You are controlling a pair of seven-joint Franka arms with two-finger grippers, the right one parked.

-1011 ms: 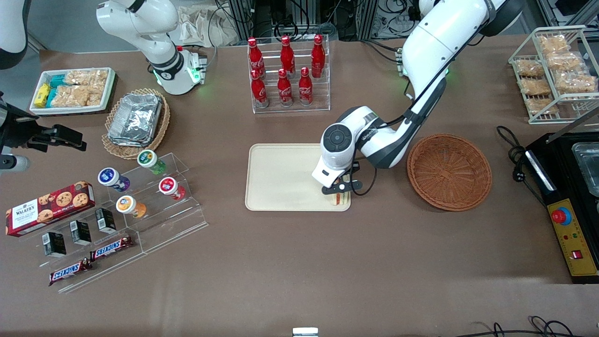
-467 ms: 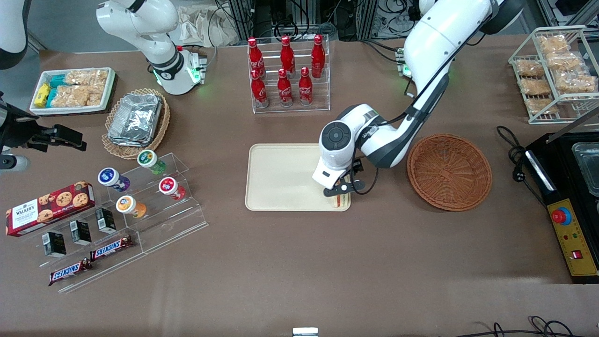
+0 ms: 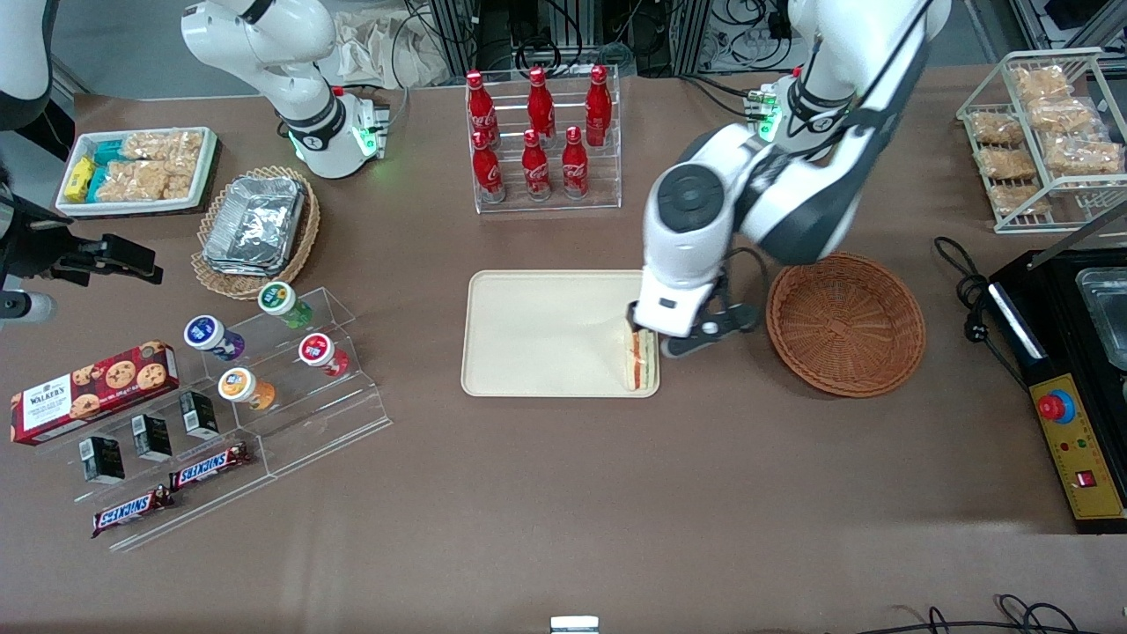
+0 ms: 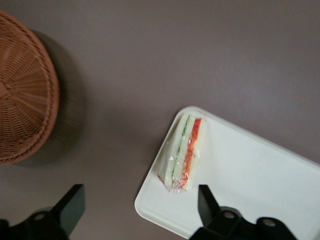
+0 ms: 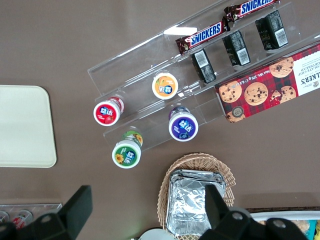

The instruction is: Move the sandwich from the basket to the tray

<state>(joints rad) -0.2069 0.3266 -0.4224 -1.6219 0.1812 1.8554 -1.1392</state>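
I see the sandwich [image 3: 642, 363] lying on the tray [image 3: 537, 330], right at the corner nearest the basket [image 3: 845, 322], and in the wrist view it [image 4: 182, 153] sits hard against the tray's [image 4: 260, 180] rim with its wrapped end close to the rounded corner. My gripper [image 3: 665, 339] hangs above it with the jaws spread wide and holding nothing; in the wrist view the two fingertips [image 4: 207, 197] stand apart on either side of the sandwich without touching it. By my reading the drop is done, so the risks from here are about undoing it. The main one is how close the sandwich is to the edge: any sideways brush from a finger could nudge it over the low rim and onto the counter [image 3: 563, 493]. It lies on its long side, layers up, so it looks stable, but the plastic wrap seems slippery and light, and could cling to a finger pad and drag along. I would lift straight up before swinging anywhere. The basket [image 4: 22, 95] shows nothing inside it and sits near the tray, so a low swing toward the arm's base could also clip its rim and shove it. I cannot tell how much height the fingers have above the sandwich.
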